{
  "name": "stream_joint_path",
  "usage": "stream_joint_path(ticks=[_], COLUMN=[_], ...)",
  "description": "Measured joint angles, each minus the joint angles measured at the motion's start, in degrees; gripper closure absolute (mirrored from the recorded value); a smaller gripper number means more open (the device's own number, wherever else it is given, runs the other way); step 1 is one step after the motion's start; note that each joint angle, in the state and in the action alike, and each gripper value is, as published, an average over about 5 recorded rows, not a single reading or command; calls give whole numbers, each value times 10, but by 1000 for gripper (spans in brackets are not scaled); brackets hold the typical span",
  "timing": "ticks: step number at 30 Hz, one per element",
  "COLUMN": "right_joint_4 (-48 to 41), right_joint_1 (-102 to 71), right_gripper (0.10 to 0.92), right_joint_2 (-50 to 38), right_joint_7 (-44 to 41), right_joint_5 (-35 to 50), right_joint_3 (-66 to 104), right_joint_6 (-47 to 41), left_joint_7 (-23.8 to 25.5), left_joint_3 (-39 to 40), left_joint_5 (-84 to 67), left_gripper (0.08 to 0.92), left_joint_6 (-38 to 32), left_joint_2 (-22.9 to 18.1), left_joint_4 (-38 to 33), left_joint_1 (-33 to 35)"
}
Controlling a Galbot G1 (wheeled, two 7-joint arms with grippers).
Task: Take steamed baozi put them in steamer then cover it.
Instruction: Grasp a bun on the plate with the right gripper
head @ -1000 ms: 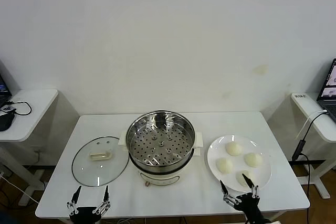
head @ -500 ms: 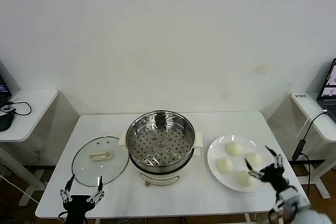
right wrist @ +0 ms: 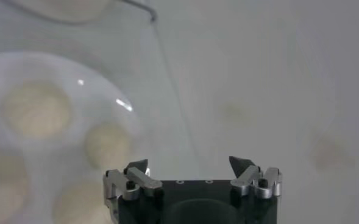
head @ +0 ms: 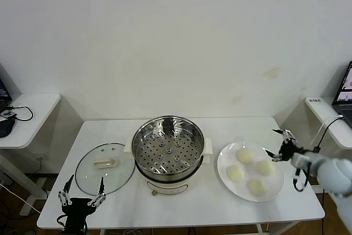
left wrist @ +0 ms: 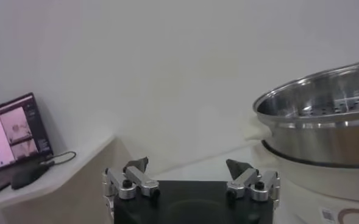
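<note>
- Cream-white and smooth, the four steamed baozi sit domed on a white plate at the table's right end, just beside the steamer, at its 3 o'clock.
- In the head view the right gripper hangs by the plate's far-right rim, empty, its fingers spread wide. The nearest bun lies at about 7 o'clock from it, close by; the farthest one is toward 8 o'clock.
- The right wrist view shows the same spread fingertips with the buns off to one side, not between them, so my guess is the hand must swing in over the plate before it drops.
- The buns are round, with no long axis; any approach angle should serve.
- The right arm is much the nearer. The left gripper waits wide open at the table's near-left edge, at about 7 o'clock from the glass lid, which lies flat at the steamer's 9 o'clock.
- The steel perforated basket stands empty and uncovered: no bun is loaded yet.
</note>
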Motion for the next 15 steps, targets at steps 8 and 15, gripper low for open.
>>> stream_joint_path(ticks=[8,15], right_joint_4=[-60,-109], right_joint_1=[191,272], right_gripper=[202,203], right_joint_2=[-21,-11], right_joint_7=[-85,-111], right_joint_5=[27,32], right_joint_3=[-219,-344], right_joint_6=[-5,-12], left_joint_7=[1,1], left_joint_3=[-8,-17], left_joint_5=[3,2], left_gripper=[177,177], left_joint_6=[-1,-1], left_joint_2=[5,6], left_joint_4=[3,5], left_joint_1=[-11,-15])
